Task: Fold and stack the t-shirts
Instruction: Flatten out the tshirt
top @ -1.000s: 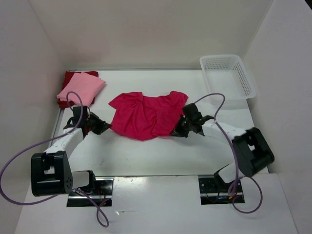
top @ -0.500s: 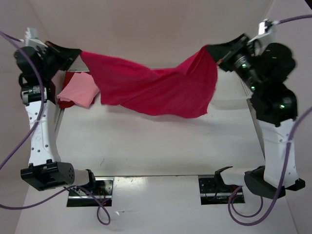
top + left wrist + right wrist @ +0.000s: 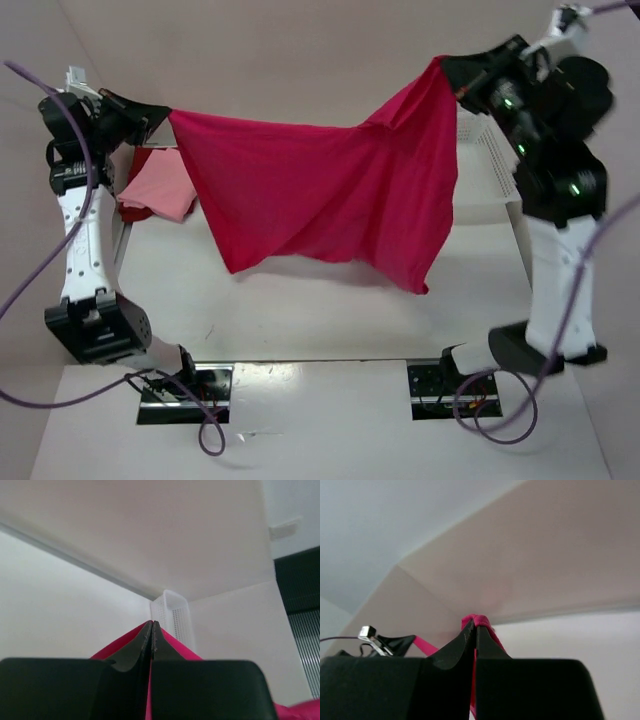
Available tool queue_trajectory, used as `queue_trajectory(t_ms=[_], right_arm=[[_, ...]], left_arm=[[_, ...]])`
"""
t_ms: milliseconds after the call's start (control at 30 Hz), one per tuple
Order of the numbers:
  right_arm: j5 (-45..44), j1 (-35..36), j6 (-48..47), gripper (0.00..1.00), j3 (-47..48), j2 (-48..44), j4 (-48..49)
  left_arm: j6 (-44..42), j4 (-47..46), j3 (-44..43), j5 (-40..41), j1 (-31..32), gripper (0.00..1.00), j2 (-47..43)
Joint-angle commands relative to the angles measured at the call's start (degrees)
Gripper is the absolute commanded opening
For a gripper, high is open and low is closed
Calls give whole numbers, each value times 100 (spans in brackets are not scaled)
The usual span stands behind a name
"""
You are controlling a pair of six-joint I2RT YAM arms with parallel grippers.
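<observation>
Across the middle of the table [image 3: 330, 320], the crimson-magenta t-shirt [image 3: 320, 190] hangs in the air as one wide sheet stretched between the two arms. Its top edge sags slightly at the centre. Its lower edge droops in two points toward 6 o'clock and appears clear of the surface.

The white lattice basket [image 3: 487, 165] stands at 2 o'clock, largely hidden behind the hanging cloth and the right arm.

At 10 o'clock the light pink t-shirt [image 3: 160, 185] lies folded on top of the dark red t-shirt [image 3: 143, 162], of which only the edges show.

The left gripper [image 3: 155, 116] is raised at 10 o'clock. Its fingers are pressed flat together on one upper corner of the crimson-magenta t-shirt, and the left wrist view shows red cloth emerging on both sides of the pinched tips [image 3: 151, 630].

The right gripper [image 3: 452, 72] is raised somewhat higher at 2 o'clock. It is likewise clamped on the opposite upper corner, and the right wrist view shows a small bunch of cloth at the tips [image 3: 475, 627].

Progress assessment: two of the three shirts appear folded and stacked, so roughly two thirds of the task is judged complete. The third shirt is unfolded and only held up. It is not yet laid flat, folded or placed on the pile at 10 o'clock.
</observation>
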State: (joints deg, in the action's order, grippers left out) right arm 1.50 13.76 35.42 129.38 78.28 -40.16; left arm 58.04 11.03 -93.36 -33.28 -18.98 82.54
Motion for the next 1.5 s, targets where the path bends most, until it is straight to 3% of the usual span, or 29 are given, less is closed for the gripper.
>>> queue_trajectory(t_ms=[0, 67, 100, 200, 333, 500, 600, 667, 700, 733, 800, 833, 967, 1000, 1067, 1233, 1467], right_arm=[[946, -531, 61, 0, -108, 1135, 500], [1002, -593, 123, 0, 497, 2012, 440], [1089, -655, 210, 0, 1440, 2372, 352], [1484, -830, 552, 0, 2955, 3534, 403], [2213, -1138, 1335, 0, 3489, 3782, 982], [2794, -1586, 1696, 0, 3322, 3150, 1669], [3102, -1657, 1548, 0, 2612, 2711, 1181], [3041, -1508, 1039, 0, 1209, 2143, 915], [2962, -1395, 881, 0, 507, 1852, 1096], [2909, -1393, 731, 0, -1127, 1518, 1351], [2857, -1393, 546, 0, -2934, 743, 1634], [2787, -1393, 275, 0, -3432, 585, 1539], [2479, -1341, 70, 0, -5999, -346, 1467], [2426, -1341, 70, 0, -6874, -453, 1467], [2425, -1341, 70, 0, -7765, -725, 1406], [2232, -1288, 175, 0, -8587, -1244, 801], [2425, -1157, 124, 0, -8579, -2149, -657]], left_arm=[[225, -540, -129, -135, -35, 0, 568], [409, -627, -383, -187, 17, 0, 1087], [410, -628, -793, -188, 17, 0, 1280], [672, -662, -1376, -135, 140, 0, 1905], [1051, -935, -2089, -311, 140, 0, 2231], [1297, -1295, -2591, -433, 70, 0, 2170], [1158, -1175, -2548, -434, -44, 0, 2030], [868, -1094, -2206, -434, -44, 0, 1828], [806, -1216, -1560, -434, -44, 0, 1731], [753, -1269, -1179, -434, -44, 0, 1626], [446, -1270, -415, -434, -44, 0, 1248], [271, -1270, 433, -434, -44, 0, 986], [-212, -1332, 2438, -364, -44, 0, 483], [-362, -1262, 2741, -364, -44, 0, 430], [-731, -1042, 3539, -311, -44, 0, 429], [-1374, -367, 4694, -83, -44, 0, 131], [-2024, 1207, 5283, 550, -229, 0, -817]])
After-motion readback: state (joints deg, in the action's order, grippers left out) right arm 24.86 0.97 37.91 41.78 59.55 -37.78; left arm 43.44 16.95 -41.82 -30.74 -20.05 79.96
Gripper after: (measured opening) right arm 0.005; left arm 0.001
